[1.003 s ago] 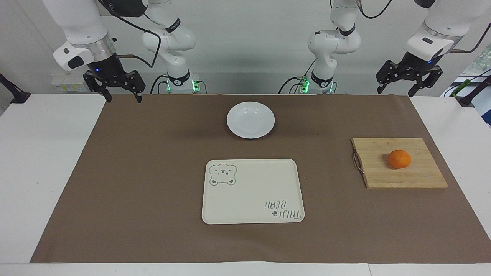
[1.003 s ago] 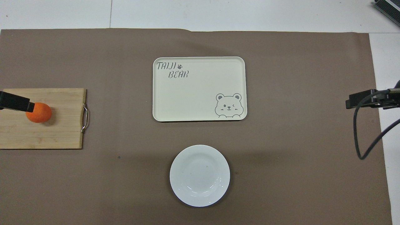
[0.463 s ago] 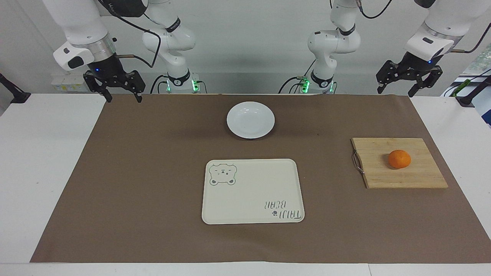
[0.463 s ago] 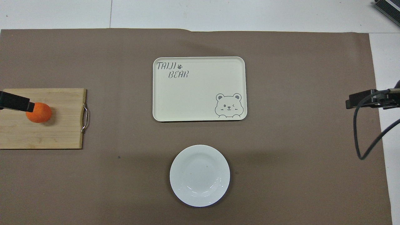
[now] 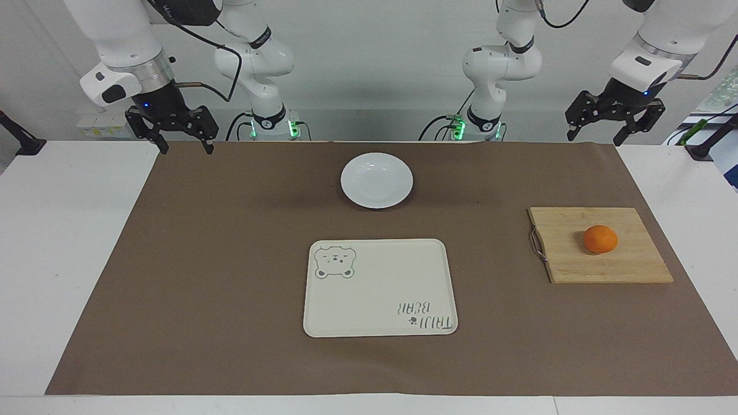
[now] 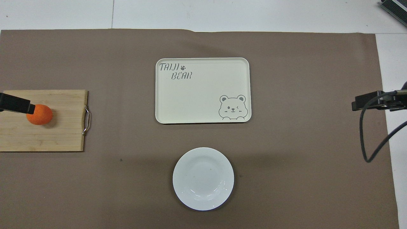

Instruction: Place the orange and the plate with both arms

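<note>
The orange (image 5: 600, 239) (image 6: 39, 114) lies on a wooden cutting board (image 5: 622, 262) toward the left arm's end of the table. The white plate (image 5: 376, 180) (image 6: 203, 178) rests on the brown mat, close to the robots and midway between the two arms. My left gripper (image 5: 595, 137) hangs open and empty in the air over the mat's corner by its own base. Seen from overhead, one of its fingers (image 6: 16, 105) overlaps the orange's edge without touching it. My right gripper (image 5: 186, 148) is open and empty over the mat's other corner near the robots. Both arms wait.
A cream rectangular tray (image 5: 380, 287) with a bear drawing lies mid-table, farther from the robots than the plate. The cutting board has a metal handle (image 5: 537, 244) on the side facing the tray. A brown mat (image 5: 230, 259) covers most of the white table.
</note>
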Robot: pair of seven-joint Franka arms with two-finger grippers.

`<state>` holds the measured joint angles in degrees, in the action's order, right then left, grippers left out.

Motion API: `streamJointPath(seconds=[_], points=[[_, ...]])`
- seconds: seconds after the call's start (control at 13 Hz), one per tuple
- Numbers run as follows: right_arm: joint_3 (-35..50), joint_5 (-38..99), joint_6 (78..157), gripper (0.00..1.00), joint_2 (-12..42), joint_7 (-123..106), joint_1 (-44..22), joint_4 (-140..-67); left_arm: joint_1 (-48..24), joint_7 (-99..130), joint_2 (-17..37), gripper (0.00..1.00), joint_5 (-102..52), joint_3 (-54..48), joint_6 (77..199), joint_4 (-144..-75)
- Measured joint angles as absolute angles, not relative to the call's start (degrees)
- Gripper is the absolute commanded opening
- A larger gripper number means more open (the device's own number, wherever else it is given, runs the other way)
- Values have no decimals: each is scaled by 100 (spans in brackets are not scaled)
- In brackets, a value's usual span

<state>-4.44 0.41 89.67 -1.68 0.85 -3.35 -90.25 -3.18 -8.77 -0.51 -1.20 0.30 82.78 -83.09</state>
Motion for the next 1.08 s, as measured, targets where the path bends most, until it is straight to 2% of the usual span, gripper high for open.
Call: streamJointPath(seconds=[1.08], points=[[-444,41,8967,100,-168,85,-335,-9025,-246,-877,-51,100,-120,45,8286,-8309]])
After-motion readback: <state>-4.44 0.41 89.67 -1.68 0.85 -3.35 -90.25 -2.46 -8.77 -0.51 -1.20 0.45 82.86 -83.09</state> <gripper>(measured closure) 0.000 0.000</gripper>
